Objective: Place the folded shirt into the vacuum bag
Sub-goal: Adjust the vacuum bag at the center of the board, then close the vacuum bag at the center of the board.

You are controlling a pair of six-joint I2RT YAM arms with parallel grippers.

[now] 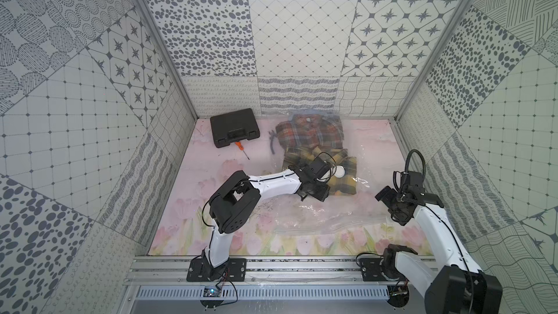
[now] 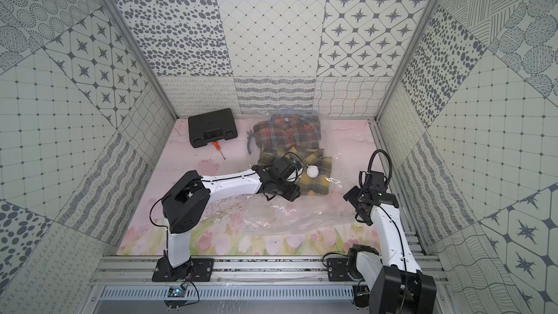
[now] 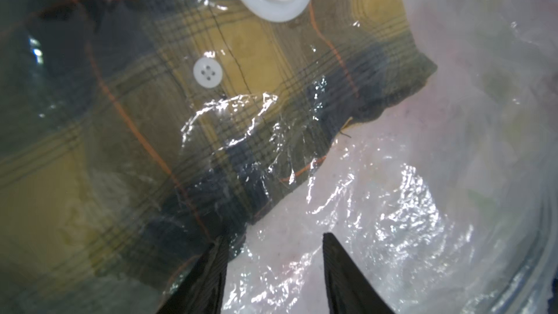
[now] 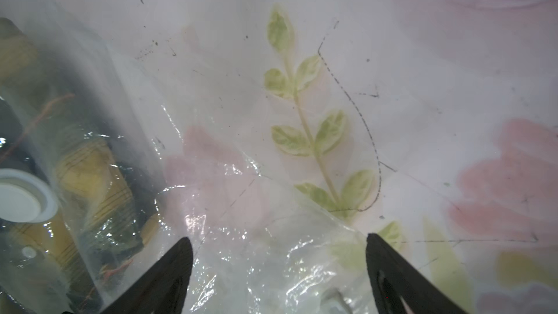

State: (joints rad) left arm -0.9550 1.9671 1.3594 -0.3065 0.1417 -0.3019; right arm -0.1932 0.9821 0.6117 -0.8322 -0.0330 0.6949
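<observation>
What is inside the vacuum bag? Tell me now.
Inside the vacuum bag lies a folded yellow plaid shirt, under the white valve cap. A red plaid shirt farther back seems inside too. The left arm covers part of the yellow one; anything beneath the shirts is hidden.

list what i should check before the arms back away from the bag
1. Yellow plaid shirt inside the vacuum bag: ok, it lies under the clear film, beneath the valve cap.
2. Left gripper holding nothing: ok, jaws apart, gap empty.
3. Right gripper empty: ok, jaws wide over bare plastic.
4. Bag sealed: cannot tell.
5. Black case and screwdriver off the bag: ok.
</observation>
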